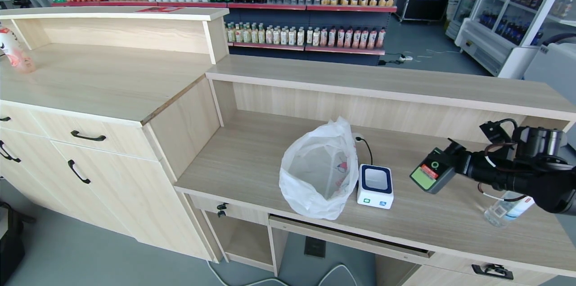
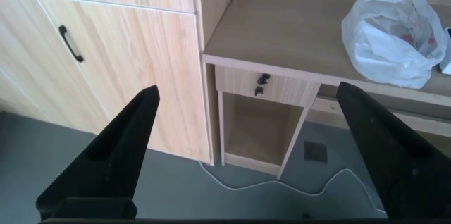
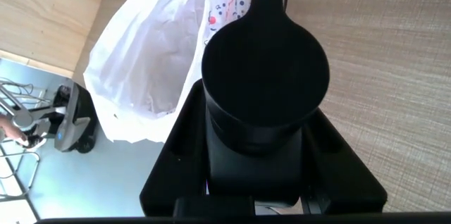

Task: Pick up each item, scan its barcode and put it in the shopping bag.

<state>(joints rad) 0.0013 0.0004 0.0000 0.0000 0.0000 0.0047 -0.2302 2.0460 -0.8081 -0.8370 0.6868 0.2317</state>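
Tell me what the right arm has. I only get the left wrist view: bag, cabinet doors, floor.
Observer: The right end effector is shut on a dark item with a green face, held above the counter.
Operator: Where's the scanner from there?
Observer: The white scanner stands on the counter right beside the bag, between the bag and the held item.
Operator: More items?
Observer: A clear bottle lies on the counter under the right arm.
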